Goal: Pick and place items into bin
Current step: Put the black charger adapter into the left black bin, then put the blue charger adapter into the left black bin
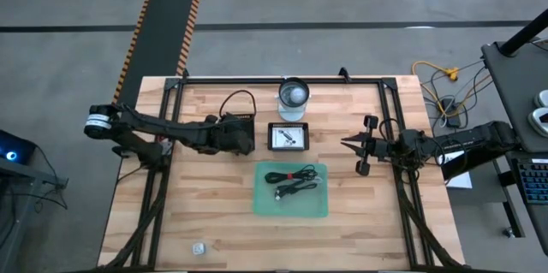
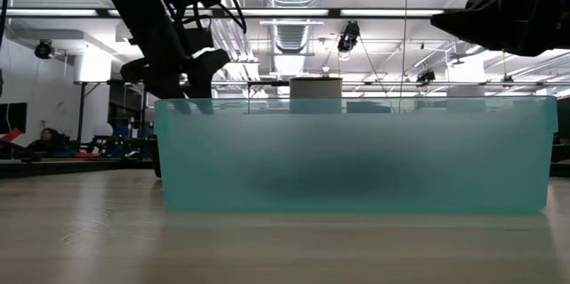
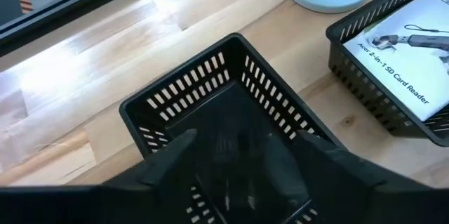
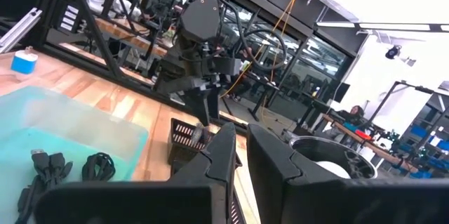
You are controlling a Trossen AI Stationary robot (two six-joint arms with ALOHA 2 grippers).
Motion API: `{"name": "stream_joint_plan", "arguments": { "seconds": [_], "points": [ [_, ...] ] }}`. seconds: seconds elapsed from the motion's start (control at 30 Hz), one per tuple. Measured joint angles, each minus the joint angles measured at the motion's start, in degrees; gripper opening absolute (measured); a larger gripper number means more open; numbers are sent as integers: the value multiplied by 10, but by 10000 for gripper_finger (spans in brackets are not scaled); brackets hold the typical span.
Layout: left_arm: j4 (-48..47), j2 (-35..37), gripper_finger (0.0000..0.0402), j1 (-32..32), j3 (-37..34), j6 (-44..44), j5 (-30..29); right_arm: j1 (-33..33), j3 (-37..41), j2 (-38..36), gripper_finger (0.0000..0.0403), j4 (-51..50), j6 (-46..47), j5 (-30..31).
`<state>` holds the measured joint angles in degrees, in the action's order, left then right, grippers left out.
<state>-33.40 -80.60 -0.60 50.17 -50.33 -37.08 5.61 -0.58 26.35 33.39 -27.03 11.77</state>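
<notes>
My left gripper [image 3: 245, 164] hangs open just above a black slotted basket [image 3: 210, 90], its fingers pointing slantwise down into it; the basket's inside is too dark to read. The basket [image 1: 238, 129] stands left of a black tray [image 1: 272, 136] that holds a white printed card [image 3: 410, 62]. In front of them a teal bin [image 1: 261, 200] holds two black coiled cables [image 1: 293, 181]. A tiny white piece [image 1: 199, 246] lies near the table's front edge. My right gripper [image 1: 349, 145] waits shut at the right, clear of everything.
A round pale container [image 1: 293, 97] stands behind the tray, near the far edge. Black frame rails [image 1: 282, 79] run along the table's far edge and down both sides. Bare wood lies left and right of the teal bin [image 2: 356, 155].
</notes>
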Motion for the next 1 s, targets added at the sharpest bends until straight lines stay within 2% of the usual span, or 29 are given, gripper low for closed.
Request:
{"name": "stream_joint_plan", "arguments": {
  "seconds": [0.13, 0.23, 0.3, 0.53, 0.63, 0.73, 0.83, 1.0],
  "points": [
    [0, 0, 277, 0, 0, 1, 0, 0, 0, 0, 27, 0, 0, 0],
    [-3, 0, 296, 0, 4, 2, 20, 0, 0, 0, 27, 0, 0, 0],
    [-2, 2, 298, 0, 13, 3, 74, 0, 0, 0, 27, 0, 0, 0],
    [-3, 9, 300, -29, 44, -52, 359, 0, 0, 0, 27, 0, 0, 0],
    [-1, 10, 300, -66, 55, -94, 431, 0, 0, 0, 27, 0, 0, 0],
    [-2, 10, 301, -113, 64, -152, 460, 0, 0, 0, 27, 0, 0, 0],
    [-2, 10, 301, -167, 70, -245, 484, 0, 0, 0, 27, 0, 0, 0],
    [-3, 10, 301, -264, 69, -501, 522, 0, 0, 0, 27, 0, 0, 0]
  ]
}}
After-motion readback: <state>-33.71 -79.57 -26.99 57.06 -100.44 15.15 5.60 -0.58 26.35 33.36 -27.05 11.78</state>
